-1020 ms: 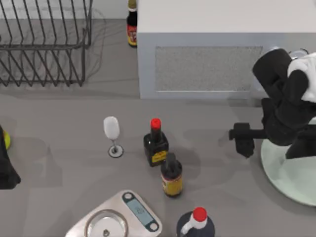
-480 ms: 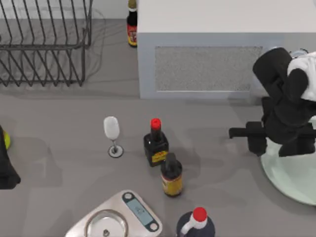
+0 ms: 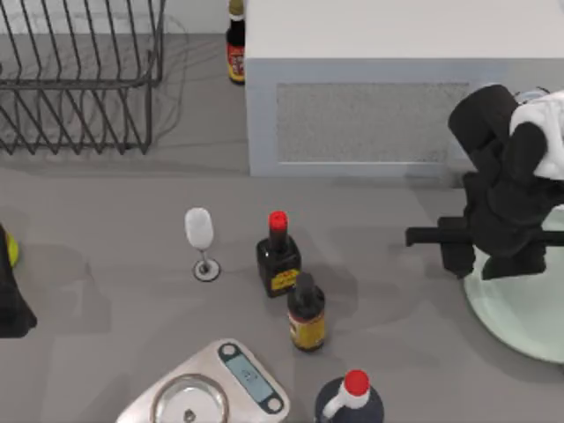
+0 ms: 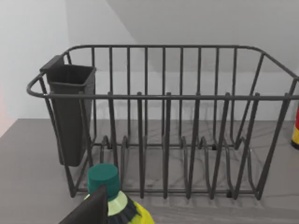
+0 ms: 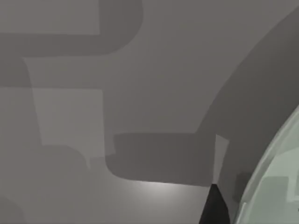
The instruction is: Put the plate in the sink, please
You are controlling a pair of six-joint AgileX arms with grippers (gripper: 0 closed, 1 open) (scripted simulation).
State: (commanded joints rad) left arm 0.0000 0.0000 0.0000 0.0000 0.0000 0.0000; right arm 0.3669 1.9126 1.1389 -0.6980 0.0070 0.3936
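Right gripper (image 3: 458, 251) hovered over the left edge of the plate (image 3: 520, 313), low above the table (image 3: 115, 291). Could not tell whether its jaws were spread or closed. Plate lay flat at the table's right side, partly under the right arm, its rim (image 5: 261, 177) just beside one dark fingertip (image 5: 215, 205). Microwave (image 3: 370, 115) stood beyond the jaws, toward the far edge, well apart from the plate. Left arm (image 3: 13, 304) sat parked at the left edge, facing the dish rack (image 4: 163, 121) with a green-capped bottle (image 4: 110, 196) close by.
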